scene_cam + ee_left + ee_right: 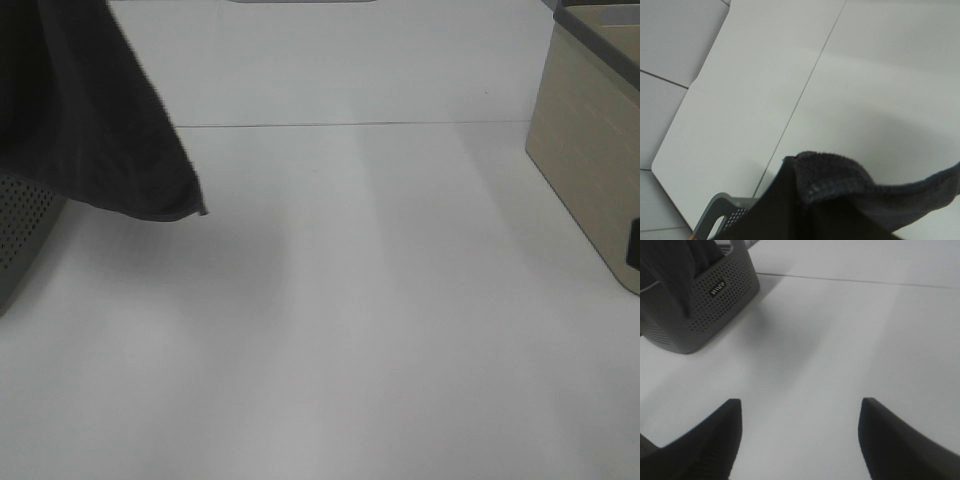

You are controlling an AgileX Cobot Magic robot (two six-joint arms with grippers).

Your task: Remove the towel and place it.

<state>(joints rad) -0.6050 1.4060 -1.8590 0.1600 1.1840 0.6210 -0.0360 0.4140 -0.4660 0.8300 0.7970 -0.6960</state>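
The dark charcoal towel [90,120] hangs in the air at the far left of the exterior high view, its lower corner dangling over the bare white table to the right of the grey perforated basket [18,235]. Up close in the left wrist view, a hemmed fold of the towel [840,185] bunches right at my left gripper, which is shut on it; the fingers are buried in the cloth. The basket rim [720,220] shows below. My right gripper [800,407] hovers open and empty over the bare white table, well away from the basket [715,305] and the towel [675,270] rising out of it.
A beige box [590,160] stands at the right edge of the table. The white table [380,300] has a thin seam across its far part. The table's left edge and grey floor tiles show in the left wrist view.
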